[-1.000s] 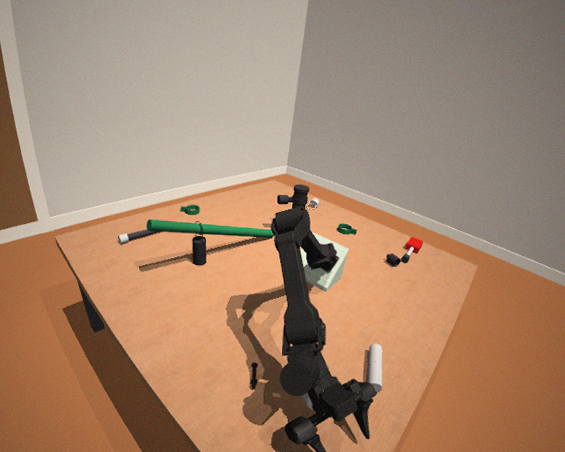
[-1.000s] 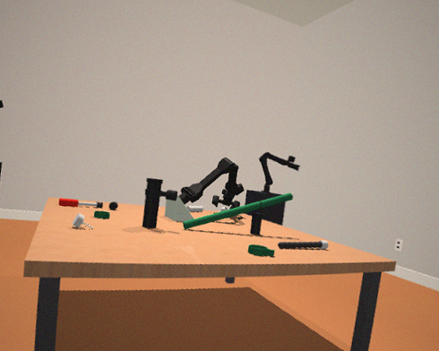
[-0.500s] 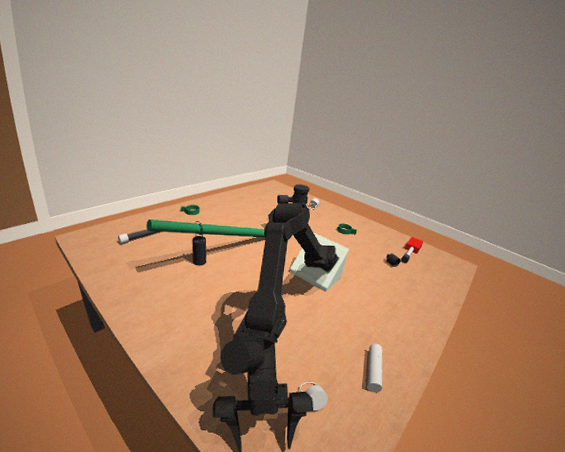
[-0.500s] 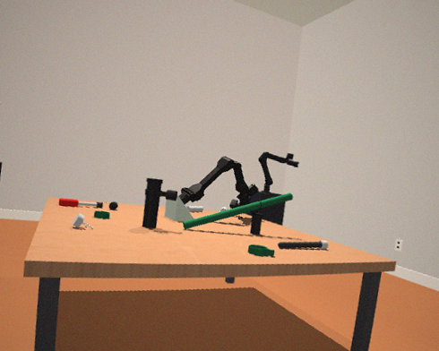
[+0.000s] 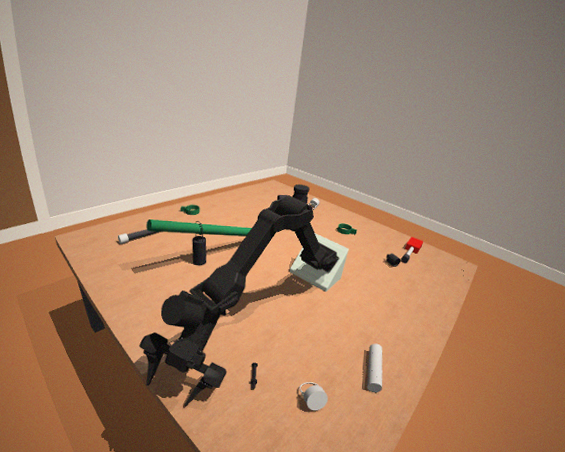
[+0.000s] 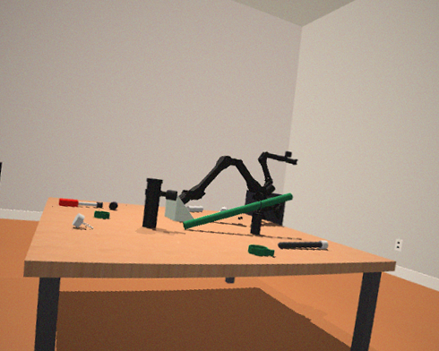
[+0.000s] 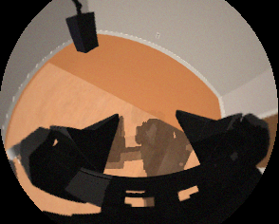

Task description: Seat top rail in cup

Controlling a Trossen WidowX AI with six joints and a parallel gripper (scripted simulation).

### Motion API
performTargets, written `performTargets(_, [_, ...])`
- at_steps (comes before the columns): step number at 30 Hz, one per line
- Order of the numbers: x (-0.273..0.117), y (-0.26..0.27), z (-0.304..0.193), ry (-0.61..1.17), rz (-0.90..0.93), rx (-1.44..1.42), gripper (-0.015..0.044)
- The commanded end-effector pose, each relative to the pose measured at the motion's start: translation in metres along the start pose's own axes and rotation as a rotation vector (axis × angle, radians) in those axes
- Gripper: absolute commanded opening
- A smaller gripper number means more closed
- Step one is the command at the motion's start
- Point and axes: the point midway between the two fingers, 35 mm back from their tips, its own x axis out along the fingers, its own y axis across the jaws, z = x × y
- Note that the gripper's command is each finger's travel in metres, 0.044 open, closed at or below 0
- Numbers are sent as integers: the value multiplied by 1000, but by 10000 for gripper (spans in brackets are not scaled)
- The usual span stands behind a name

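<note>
The green rail [image 5: 176, 227] [image 6: 237, 210] slants through the loop cap on the small black post [image 5: 199, 251] [image 6: 256, 223]. Its lower end is near the table, below and to the right of the rail-end cup [image 6: 171, 195] in the exterior view, and outside it. The cup hangs on the brace band [image 6: 153, 193], high on the big black post [image 6: 149, 216] [image 5: 301, 192], just under its cap. In the top view the arm hides the cup and the rail's near end. My gripper [image 5: 167, 394] [image 7: 148, 115] is open and empty over the table's near left edge, far from the rail.
The arm's pale green base [image 5: 341, 266] [image 6: 177, 211] stands below and to the right of big post and rail end in the top view. A dark tube [image 5: 138, 235] [image 6: 302, 245] lies beyond the rail. A black bolt [image 5: 253, 375], grey cap [image 5: 315, 397] and white cylinder [image 5: 376, 367] lie to the gripper's right in the top view.
</note>
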Motion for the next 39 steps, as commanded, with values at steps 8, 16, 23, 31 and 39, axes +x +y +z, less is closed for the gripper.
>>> performTargets(8, [-42, -116, -49, 139, -263, -7, 440])
performTargets(16, [-101, -196, -85, 256, -466, -4, 440])
performTargets(23, [-168, -252, -110, 359, -645, 1, 440])
performTargets(31, [-262, -301, -130, 480, -860, 10, 440])
performTargets(39, [-350, -319, -161, 614, -1014, 96, 440])
